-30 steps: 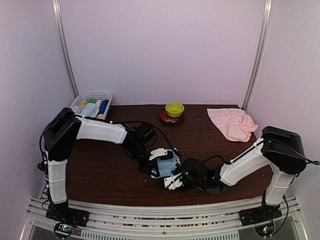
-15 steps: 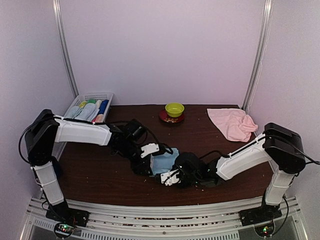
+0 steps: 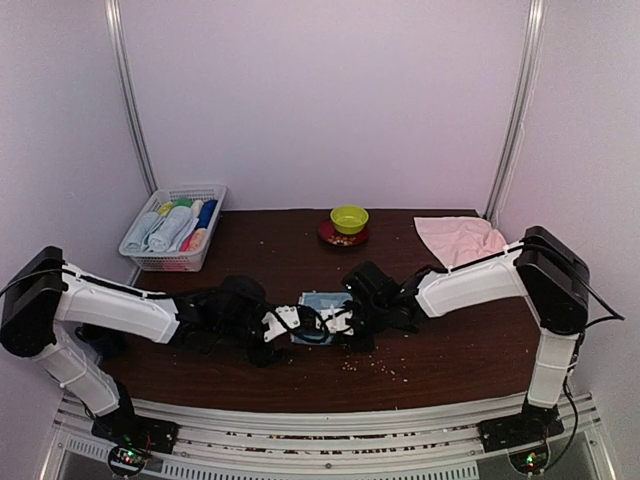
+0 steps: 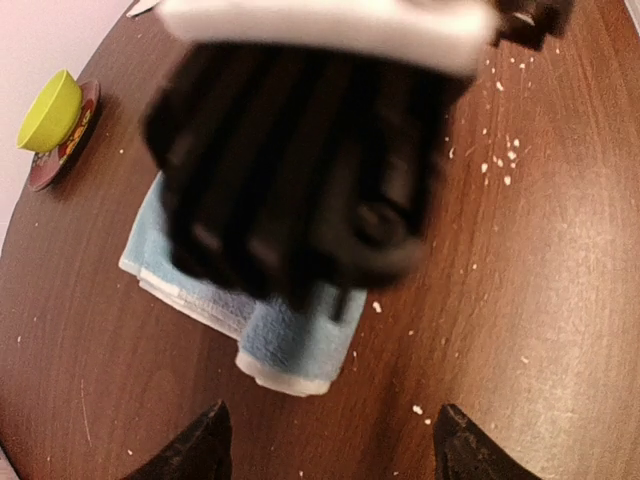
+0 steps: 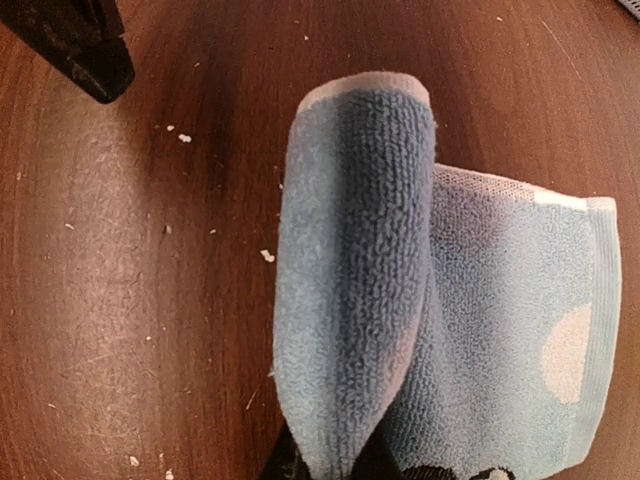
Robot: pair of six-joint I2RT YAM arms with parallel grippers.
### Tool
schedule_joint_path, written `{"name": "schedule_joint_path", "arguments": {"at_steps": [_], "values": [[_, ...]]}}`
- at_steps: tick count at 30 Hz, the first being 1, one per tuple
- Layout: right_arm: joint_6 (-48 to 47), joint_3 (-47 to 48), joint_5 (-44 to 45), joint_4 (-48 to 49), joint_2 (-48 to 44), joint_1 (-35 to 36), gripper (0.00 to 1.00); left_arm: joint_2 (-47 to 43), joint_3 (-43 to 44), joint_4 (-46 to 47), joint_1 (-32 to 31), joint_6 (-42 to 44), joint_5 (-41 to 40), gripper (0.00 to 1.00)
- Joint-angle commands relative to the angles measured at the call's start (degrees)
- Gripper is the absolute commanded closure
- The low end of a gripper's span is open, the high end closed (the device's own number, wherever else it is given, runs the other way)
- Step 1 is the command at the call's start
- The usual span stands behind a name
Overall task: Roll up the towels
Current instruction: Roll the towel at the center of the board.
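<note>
Left hand [image 4: 330, 448] hovers spread and empty just left of the light blue terry towel with white spots [image 3: 322, 304], which lies at the middle of the dark brown surface [image 3: 470, 345]. Right hand [image 5: 325, 462] pinches its half-formed roll. Held from one side only, the loose roll could spring open or skew. Crumpled pale pink cloth towel [image 3: 462, 246] lies at the far right corner.

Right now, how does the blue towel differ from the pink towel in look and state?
The blue towel is partly rolled at one end, while the pink towel lies loose and crumpled. The right claw pinches the blue towel; nothing touches the pink towel. The blue towel lies centrally and looks smaller; the pink towel sits at the far right corner. Both are soft cloth on the same table.
</note>
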Motion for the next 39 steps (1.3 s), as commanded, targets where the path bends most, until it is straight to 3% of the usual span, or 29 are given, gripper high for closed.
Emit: {"name": "schedule_joint_path", "arguments": {"at_steps": [1, 7, 17, 39], "values": [[3.0, 4.4, -8.7, -12.1, 4.5, -2.1, 1.0, -4.1, -6.3, 16.3, -0.6, 3.1, -6.8, 0.31], [4.1, 12.6, -12.6, -22.0, 9.7, -4.1, 1.0, -7.0, -13.5, 26.7, -2.5, 7.5, -9.2, 0.32], [3.7, 23.8, -16.8, -37.2, 16.7, -6.7, 1.0, -2.5, -12.0, 29.0, -4.5, 15.7, -10.5, 0.34], [1.8, 27.8, -23.6, -44.5, 20.2, -9.4, 1.0, 11.5, -5.4, 29.5, -5.7, 21.8, -9.8, 0.43]]}}
